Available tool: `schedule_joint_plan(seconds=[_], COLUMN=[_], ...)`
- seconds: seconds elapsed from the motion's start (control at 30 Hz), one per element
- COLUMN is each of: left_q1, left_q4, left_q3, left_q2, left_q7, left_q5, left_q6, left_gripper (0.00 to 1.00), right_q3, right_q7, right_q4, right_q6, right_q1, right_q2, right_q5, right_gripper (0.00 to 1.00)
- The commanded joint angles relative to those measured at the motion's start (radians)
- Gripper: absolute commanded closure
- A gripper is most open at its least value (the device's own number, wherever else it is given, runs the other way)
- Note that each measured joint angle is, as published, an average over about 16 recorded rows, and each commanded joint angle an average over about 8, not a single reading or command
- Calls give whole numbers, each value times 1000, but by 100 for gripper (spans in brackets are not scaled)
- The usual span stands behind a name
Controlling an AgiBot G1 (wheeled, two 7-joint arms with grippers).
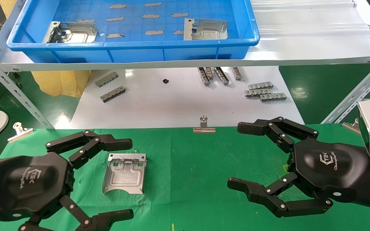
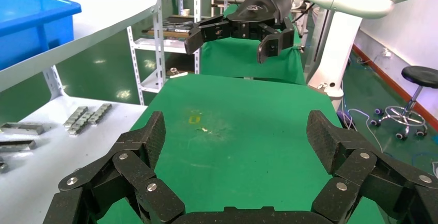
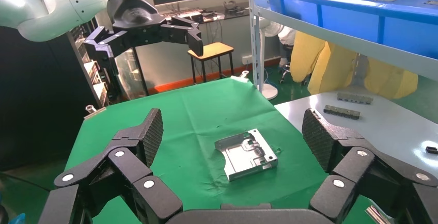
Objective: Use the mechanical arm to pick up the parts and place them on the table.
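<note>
One silvery stamped part [image 1: 125, 173] lies flat on the green table [image 1: 191, 166], just right of my left gripper [image 1: 122, 179]; it also shows in the right wrist view [image 3: 247, 153]. Two more parts lie in the blue tray, one at its left [image 1: 71, 32] and one at its right [image 1: 205, 29]. My left gripper is open and empty above the cloth [image 2: 232, 146]. My right gripper [image 1: 241, 155] is open and empty, hovering over the table's right half, well apart from the part.
The blue tray [image 1: 133, 45] sits on a white shelf above a white board [image 1: 185, 99] with small grey toothed strips [image 1: 264, 93]. Silver binder clips [image 1: 204, 125] [image 1: 20, 130] hold the cloth's far edge. Metal shelf legs slant at both sides.
</note>
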Motion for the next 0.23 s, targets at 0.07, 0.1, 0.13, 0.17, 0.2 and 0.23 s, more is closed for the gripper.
schedule_joint_plan(seconds=[0.07, 0.1, 0.13, 0.17, 0.2, 0.23], left_q1=[-1, -2, -2, -2, -2, -2], left_q4=[2, 3, 3, 4, 4, 4], left_q3=[1, 1, 1, 1, 1, 2], left_q2=[1, 1, 1, 1, 1, 1], left_q7=[1, 1, 1, 1, 1, 2], left_q5=[1, 1, 2, 2, 2, 2], left_q6=[0, 0, 0, 0, 0, 0], left_gripper=[0, 0, 0, 0, 0, 0], right_q3=[0, 0, 0, 0, 0, 0], right_q7=[0, 0, 0, 0, 0, 0], right_q4=[0, 0, 0, 0, 0, 0], right_q6=[0, 0, 0, 0, 0, 0], right_q1=[0, 0, 0, 0, 0, 0], right_q2=[0, 0, 0, 0, 0, 0], right_q5=[0, 0, 0, 0, 0, 0], right_gripper=[0, 0, 0, 0, 0, 0])
